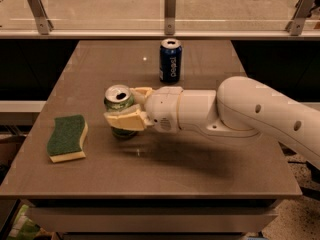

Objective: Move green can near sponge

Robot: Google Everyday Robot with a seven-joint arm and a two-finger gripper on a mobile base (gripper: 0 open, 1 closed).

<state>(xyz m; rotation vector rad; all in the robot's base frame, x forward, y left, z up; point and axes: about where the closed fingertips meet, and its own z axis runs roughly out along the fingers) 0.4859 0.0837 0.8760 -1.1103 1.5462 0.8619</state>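
Observation:
The green can [117,103] is upright, its silver top showing, held in my gripper [129,109], whose cream fingers [124,120] are shut around its body. It sits at or just above the brown table [200,174], left of centre; I cannot tell which. The sponge [67,137], dark green on top with a pale yellow base, lies flat near the table's left edge, about a can's width left of the can. My white arm reaches in from the right.
A dark blue Pepsi can [170,60] stands upright at the back middle of the table. A glass rail with metal brackets [170,9] runs behind the table. The table's front and left edges drop off to the floor.

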